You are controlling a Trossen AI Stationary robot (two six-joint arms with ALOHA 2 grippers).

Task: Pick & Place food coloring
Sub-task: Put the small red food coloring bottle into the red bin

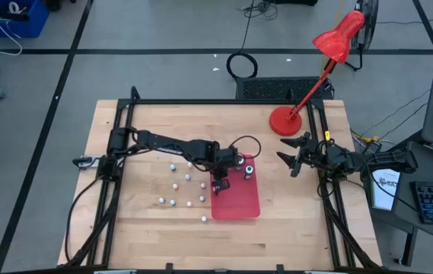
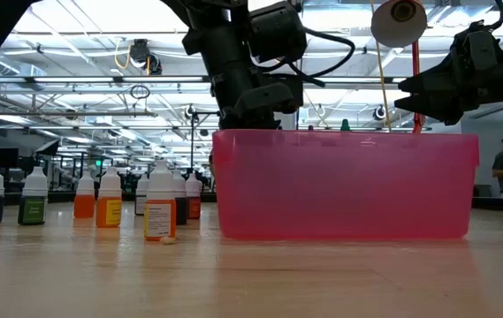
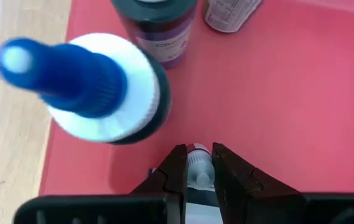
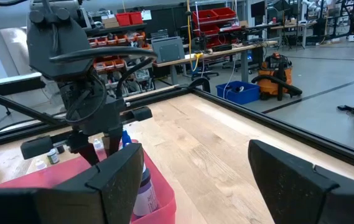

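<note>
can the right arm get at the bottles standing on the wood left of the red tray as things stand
Probably not easily. The right gripper hangs open at the table's right side, and the red tray and left gripper, shut on a bottle, lie between it and those bottles.

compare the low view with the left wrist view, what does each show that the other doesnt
Only the low view shows a row of bottles standing on the table beside the red tray, and the right pincer raised and open.

Only the left wrist view looks down into the tray: the left pincer is shut on a small bottle's cap, with a blue-tipped bottle and two more bottles beside it.

Both show the tray and the left arm working over it.
</note>
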